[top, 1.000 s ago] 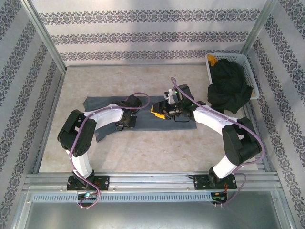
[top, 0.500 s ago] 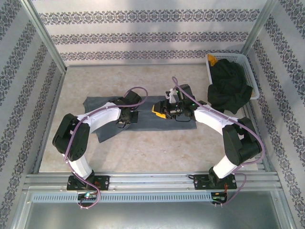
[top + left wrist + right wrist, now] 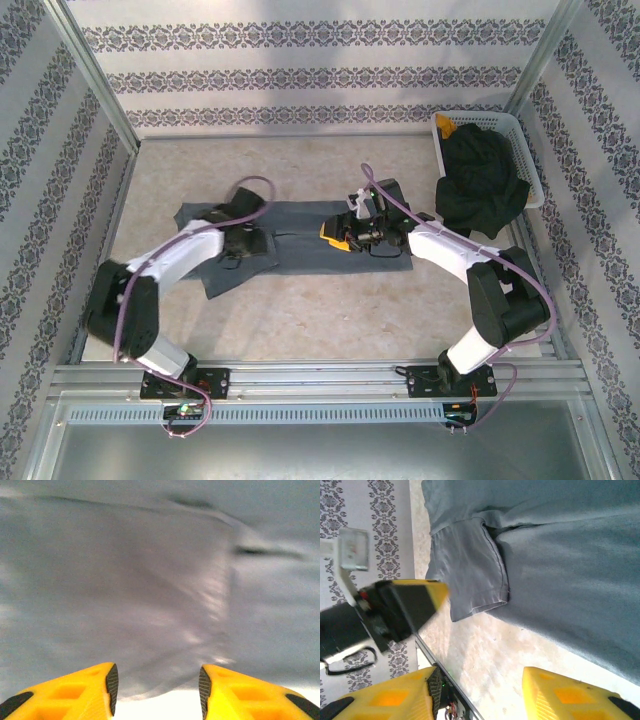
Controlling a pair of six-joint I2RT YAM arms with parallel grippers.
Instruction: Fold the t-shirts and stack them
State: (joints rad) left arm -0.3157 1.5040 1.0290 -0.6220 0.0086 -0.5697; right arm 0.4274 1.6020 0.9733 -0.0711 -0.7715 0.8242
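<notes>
Both end effectors (image 3: 157,685) (image 3: 480,690) spread empty over grey t-shirt (image 3: 300,240), black t-shirt (image 3: 483,185) overflowing white basket (image 3: 524,150)

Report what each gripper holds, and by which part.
Nothing is held. The left gripper and the right gripper both stand open over the blue-grey t-shirt, with no cloth pinched between their fingers.

The slate blue-grey t-shirt (image 3: 300,245) lies folded lengthwise on the tabletop (image 3: 320,310), well left of the white basket (image 3: 527,160), with one short sleeve sticking out at its near left corner. The black t-shirt (image 3: 485,185) sits crumpled in that basket, spilling over its near rim.
</notes>
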